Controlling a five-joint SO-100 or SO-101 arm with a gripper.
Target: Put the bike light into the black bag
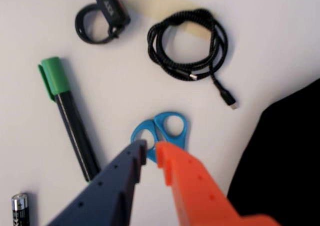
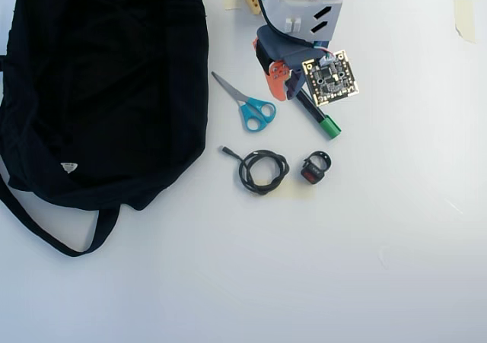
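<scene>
Wrist view: tool (image 1: 150,151) tips nearly pressed together, pinching nothing, hovering over blue scissors (image 1: 165,128). Bike light (image 1: 103,15) lies on white worktop (image 1: 125,80) at top left, coiled cable (image 1: 192,43) to its right, green-capped marker (image 1: 67,113) below it, battery (image 1: 20,208) at bottom left.

Overhead view: black bag (image 2: 103,84) fills left side. Bike light (image 2: 315,167) right of cable (image 2: 262,170), well apart from bag.

End effector (image 1: 150,151) has one navy finger, one orange, both dimpled; white arm housing (image 2: 304,8), bare circuit board (image 2: 329,77) on top.
</scene>
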